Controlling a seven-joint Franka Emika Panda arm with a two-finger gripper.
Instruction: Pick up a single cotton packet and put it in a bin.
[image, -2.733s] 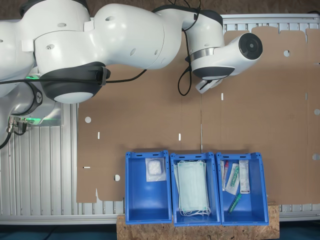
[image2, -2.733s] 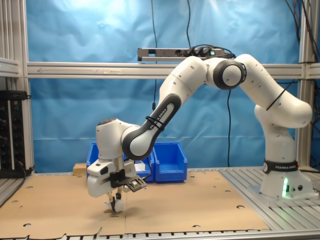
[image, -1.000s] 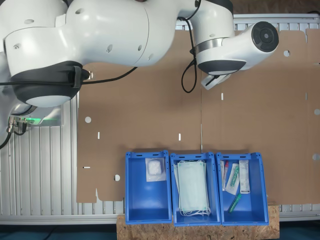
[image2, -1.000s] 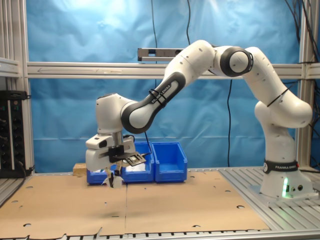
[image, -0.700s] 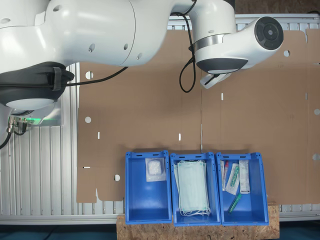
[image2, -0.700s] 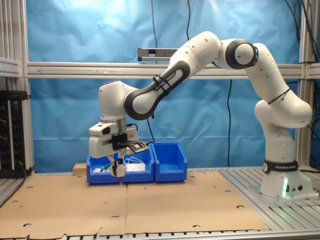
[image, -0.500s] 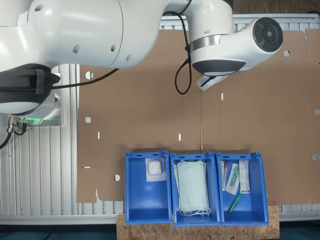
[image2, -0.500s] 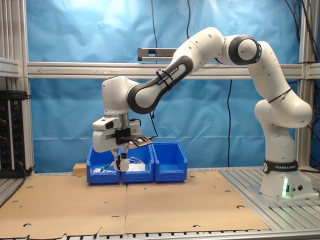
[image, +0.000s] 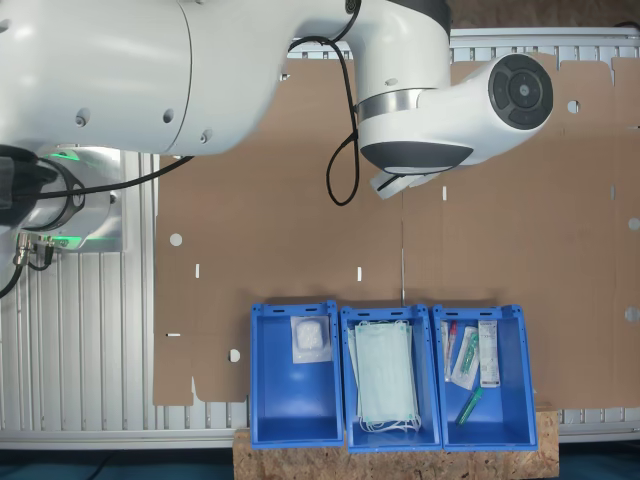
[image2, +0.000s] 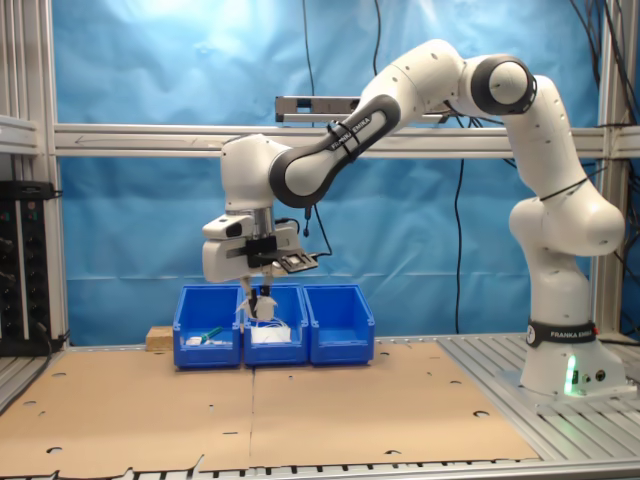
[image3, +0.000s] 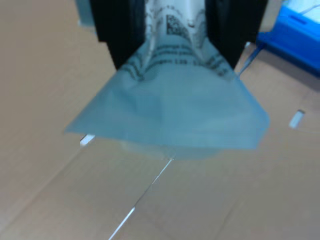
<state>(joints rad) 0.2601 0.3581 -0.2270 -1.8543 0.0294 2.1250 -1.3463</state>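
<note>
fingers (image3: 175, 30): clamped on cotton packet (image3: 175, 110) | bins: packet (image: 310, 340); masks (image: 386, 375); mixed supplies (image: 470, 360)

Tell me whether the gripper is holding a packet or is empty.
Holding. In the wrist view the packet hangs pinched between the gripper's jaws, above the cardboard, not yet in a bin.

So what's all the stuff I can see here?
Bins: three, blue, side by side at the cardboard's edge.
Packet in bin: one, white, in the bin at the first exterior view's left.
Face masks: a stack, pale green, middle bin.
Wrapped items: several, mixed colours, third bin.
Cardboard sheet: brown, covering the table.
Held cotton packet: one, pale, hanging above the cardboard.
Fingers: two, black, pinching the held packet.
</note>
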